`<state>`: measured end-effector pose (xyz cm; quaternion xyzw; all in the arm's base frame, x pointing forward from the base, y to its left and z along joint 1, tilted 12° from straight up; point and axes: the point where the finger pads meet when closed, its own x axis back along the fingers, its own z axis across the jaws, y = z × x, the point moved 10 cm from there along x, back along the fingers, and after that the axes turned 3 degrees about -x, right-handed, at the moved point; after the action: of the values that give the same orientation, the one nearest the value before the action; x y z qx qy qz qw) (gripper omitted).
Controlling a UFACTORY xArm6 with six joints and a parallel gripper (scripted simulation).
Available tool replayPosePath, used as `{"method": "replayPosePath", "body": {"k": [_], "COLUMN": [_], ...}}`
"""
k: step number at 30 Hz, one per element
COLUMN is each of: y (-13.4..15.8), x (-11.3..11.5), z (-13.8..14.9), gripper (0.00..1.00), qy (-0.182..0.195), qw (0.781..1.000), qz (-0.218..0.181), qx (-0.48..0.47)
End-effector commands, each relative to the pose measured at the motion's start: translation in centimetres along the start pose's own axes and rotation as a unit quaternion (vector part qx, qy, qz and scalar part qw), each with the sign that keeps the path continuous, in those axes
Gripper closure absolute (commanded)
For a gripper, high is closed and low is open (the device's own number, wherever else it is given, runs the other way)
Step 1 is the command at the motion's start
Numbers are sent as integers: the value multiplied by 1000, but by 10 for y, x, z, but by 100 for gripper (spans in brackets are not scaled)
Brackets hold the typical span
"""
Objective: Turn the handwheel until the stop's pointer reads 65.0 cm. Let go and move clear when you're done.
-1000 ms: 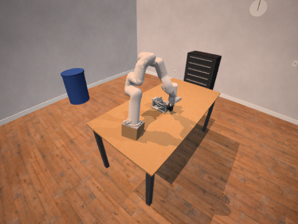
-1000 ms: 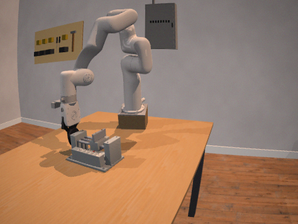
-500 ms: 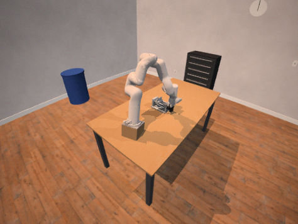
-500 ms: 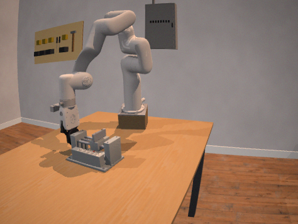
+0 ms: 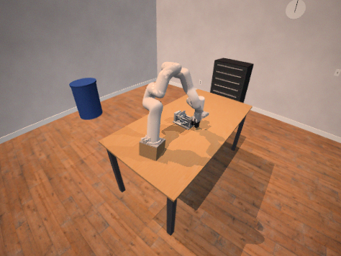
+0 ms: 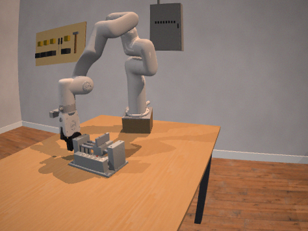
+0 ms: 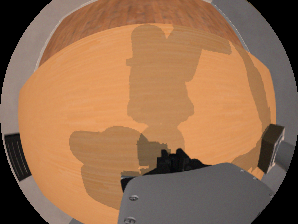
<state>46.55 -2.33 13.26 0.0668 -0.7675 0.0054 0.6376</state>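
Observation:
A grey stop fixture [image 6: 98,154] stands on the wooden table, with two end plates, rails and a scale on its front. It also shows in the top view [image 5: 184,119]. A small red pointer [image 6: 97,156] sits on the scale; its reading is too small to tell. My gripper [image 6: 69,145] points down at the fixture's left end, behind the end plate, and is shut on the handwheel, which is mostly hidden there. In the wrist view the dark fingers [image 7: 165,161] stand just above my gripper's grey body. In the top view the gripper [image 5: 196,123] is at the fixture's right end.
The arm's base stands on a brown block [image 6: 137,123] at the table's far side. A black drawer cabinet [image 5: 230,79] stands behind the table. A blue barrel [image 5: 85,98] is off to the left on the floor.

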Motion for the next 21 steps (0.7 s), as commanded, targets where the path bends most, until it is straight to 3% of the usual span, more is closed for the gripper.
{"method": "replayPosePath", "body": {"k": [1, 21], "y": [0, 1], "x": [3, 30], "z": [-10, -28], "gripper": [94, 94], "qy": [-3, -3], "qw": [1000, 1000], "qz": [1, 1], "qx": [0, 0]}}
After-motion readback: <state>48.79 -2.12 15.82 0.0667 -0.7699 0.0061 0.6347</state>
